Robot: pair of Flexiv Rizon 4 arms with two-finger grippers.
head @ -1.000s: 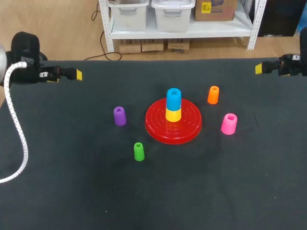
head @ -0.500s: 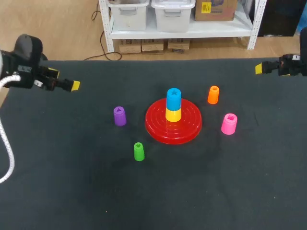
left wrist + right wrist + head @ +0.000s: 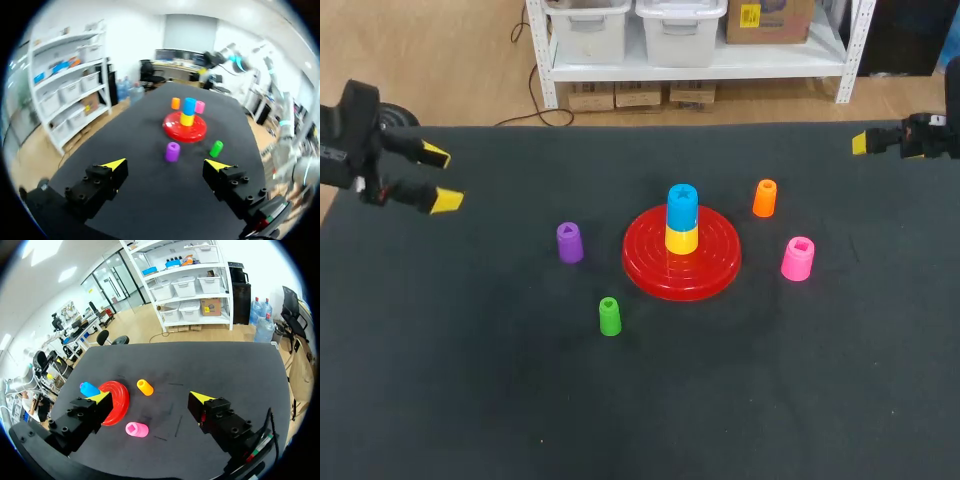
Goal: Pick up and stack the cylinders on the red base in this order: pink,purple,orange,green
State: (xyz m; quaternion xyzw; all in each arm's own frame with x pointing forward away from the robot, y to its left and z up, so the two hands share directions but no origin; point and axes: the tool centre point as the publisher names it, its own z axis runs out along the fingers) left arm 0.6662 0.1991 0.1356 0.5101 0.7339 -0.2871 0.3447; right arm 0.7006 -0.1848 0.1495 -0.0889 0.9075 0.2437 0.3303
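Left gripper (image 3: 440, 178): it has swung from pointing flat across the table's far-left edge to facing the pieces. It has also drawn back toward the left corner. Its yellow tips, stacked as one a second ago, now stand wide apart with nothing between them.
Purple cylinder (image 3: 569, 242): unmoved, upright on the table (image 3: 470, 380), left of the base, and the piece nearest the left gripper.
Green cylinder (image 3: 609, 316): unmoved, upright, in front of the base and to its left.
Red base (image 3: 650, 268): unmoved; it carries a yellow cylinder (image 3: 681, 241) with a blue cylinder (image 3: 682, 205) on top. None of the four named pieces is stacked yet.
Orange cylinder (image 3: 765, 198): unmoved, just beyond the base's right rim.
Pink cylinder (image 3: 798, 258): unmoved, upright to the right of the base and well apart from both grippers.
Right gripper (image 3: 151, 397): same place at the far-right edge. Its fingers are spread and hold nothing, and the pink and orange pieces lie ahead of it.
Meaning: only the left arm has stirred, and it looks readied for a grasp. Pink goes first, though, and sits on the right arm's side, so the stacking has not begun.
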